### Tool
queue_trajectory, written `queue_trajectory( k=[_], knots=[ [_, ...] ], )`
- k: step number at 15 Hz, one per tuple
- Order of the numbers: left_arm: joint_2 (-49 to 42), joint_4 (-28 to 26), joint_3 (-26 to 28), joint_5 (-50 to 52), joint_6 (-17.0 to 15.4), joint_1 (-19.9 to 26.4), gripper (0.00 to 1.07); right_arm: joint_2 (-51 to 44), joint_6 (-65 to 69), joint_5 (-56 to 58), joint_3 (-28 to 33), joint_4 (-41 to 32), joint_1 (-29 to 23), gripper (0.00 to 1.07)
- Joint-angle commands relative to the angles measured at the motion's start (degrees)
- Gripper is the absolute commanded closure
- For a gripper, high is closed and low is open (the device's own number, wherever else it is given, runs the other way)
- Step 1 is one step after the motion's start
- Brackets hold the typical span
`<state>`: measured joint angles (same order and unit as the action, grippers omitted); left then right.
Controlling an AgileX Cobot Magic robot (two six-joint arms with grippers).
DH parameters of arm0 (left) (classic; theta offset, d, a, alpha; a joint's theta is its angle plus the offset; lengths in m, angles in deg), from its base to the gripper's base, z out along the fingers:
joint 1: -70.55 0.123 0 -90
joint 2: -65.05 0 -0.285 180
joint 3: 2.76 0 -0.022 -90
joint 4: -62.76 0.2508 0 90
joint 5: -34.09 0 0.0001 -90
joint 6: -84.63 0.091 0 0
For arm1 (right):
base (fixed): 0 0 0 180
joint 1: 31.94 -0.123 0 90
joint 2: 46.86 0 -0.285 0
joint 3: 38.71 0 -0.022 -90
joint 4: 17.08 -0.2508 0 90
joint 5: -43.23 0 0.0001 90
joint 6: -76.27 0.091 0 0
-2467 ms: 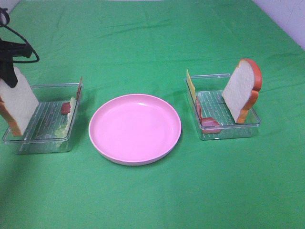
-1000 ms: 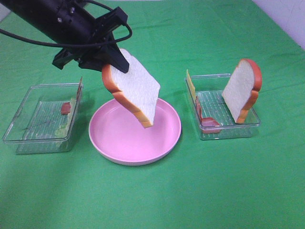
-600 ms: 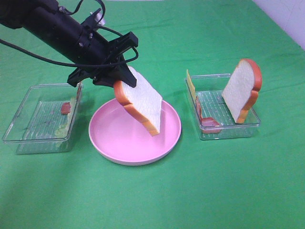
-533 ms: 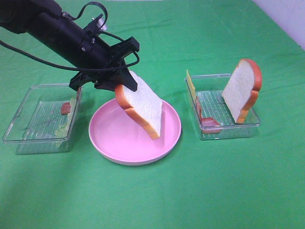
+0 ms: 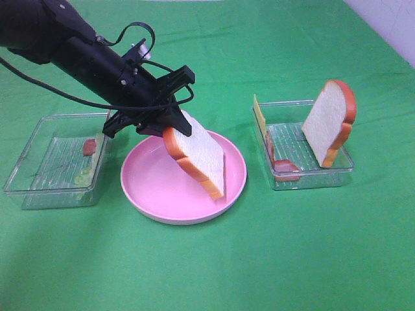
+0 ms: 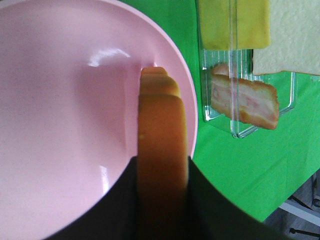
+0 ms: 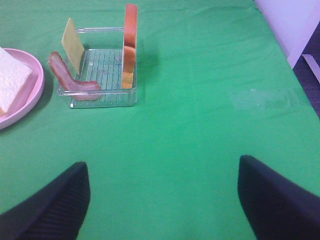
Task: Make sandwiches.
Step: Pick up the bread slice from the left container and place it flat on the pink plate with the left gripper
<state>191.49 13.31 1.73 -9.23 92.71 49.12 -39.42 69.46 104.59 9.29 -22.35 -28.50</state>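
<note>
My left gripper [image 5: 174,126] is shut on the top crust of a white bread slice [image 5: 198,155] and holds it tilted over the round pink plate [image 5: 155,184]; its lower corner is at or just above the plate's right side. In the left wrist view the gripper [image 6: 161,167] pinches the orange crust [image 6: 160,125] above the plate [image 6: 60,125]. A second bread slice [image 5: 331,123] stands in the right clear tray [image 5: 311,178] with a yellow cheese slice [image 5: 259,113] and bacon [image 5: 285,167]. My right gripper [image 7: 160,210] is open over bare cloth, away from that tray [image 7: 100,75].
The left clear tray [image 5: 39,188] holds a bacon piece [image 5: 89,146] and pale green lettuce [image 5: 84,175]. Green cloth covers the table. The left arm [image 5: 78,52] reaches from the back left over the left tray's corner.
My left gripper lifted the bread slice out of the left tray, carried it right over the plate and lowered it until its lower corner is at the plate.
</note>
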Motion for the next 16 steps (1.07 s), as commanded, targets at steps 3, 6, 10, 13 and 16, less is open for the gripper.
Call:
queue_trajectory(
  k=[3, 6, 10, 13, 16],
  knots=[
    [1.66, -0.86, 0.00, 0.40, -0.34, -1.09, 1.07, -0.74, -0.69, -0.63, 0.23, 0.29, 0.23, 0.30],
    [2.41, -0.06, 0.00, -0.86, -0.34, -1.09, 0.93, -0.74, -0.69, -0.63, 0.23, 0.29, 0.23, 0.30],
    [2.41, 0.97, 0.00, -1.15, -0.11, -1.09, 0.40, -0.74, -0.69, -0.63, 0.23, 0.29, 0.23, 0.30],
    [2.41, 3.32, 0.06, -1.20, -0.17, -1.09, 0.29, -0.74, -0.69, -0.63, 0.23, 0.29, 0.23, 0.30],
    [2.35, 6.36, 0.23, -3.21, -0.17, -1.09, 0.29, -0.74, -0.69, -0.63, 0.23, 0.29, 0.23, 0.30]
  ],
)
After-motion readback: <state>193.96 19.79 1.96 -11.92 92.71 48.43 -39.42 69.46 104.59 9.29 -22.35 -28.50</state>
